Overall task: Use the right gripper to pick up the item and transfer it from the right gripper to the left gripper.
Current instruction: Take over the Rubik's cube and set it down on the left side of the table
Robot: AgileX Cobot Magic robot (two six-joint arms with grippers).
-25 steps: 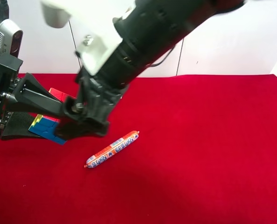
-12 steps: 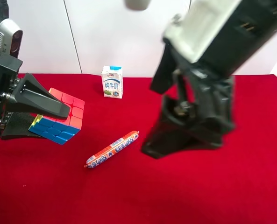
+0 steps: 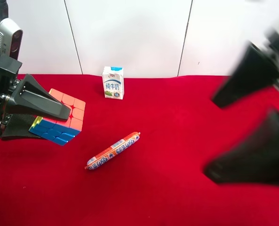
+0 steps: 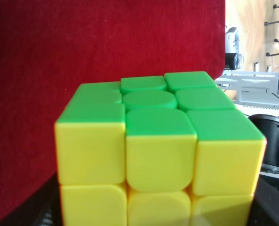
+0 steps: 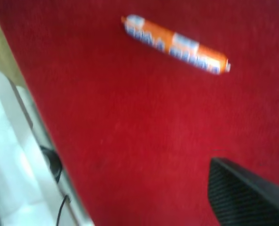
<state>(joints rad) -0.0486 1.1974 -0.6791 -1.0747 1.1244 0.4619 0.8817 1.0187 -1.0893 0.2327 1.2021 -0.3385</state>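
At the edge of the table (image 3: 167,202) on the exterior high view's left, the left tool (image 3: 47,118) is clamped on the cube (image 3: 66,123). That view shows pink-red, blue and some yellow faces, and only the left wrist view shows the green one. The blurred right tool (image 3: 219,136) gapes wide and holds nothing.

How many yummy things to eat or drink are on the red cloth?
2. The milk carton stands at the red cloth's back edge; the sausage stick lies near its middle. The right gripper's blurred fingers cover some cloth, so another might be hidden.
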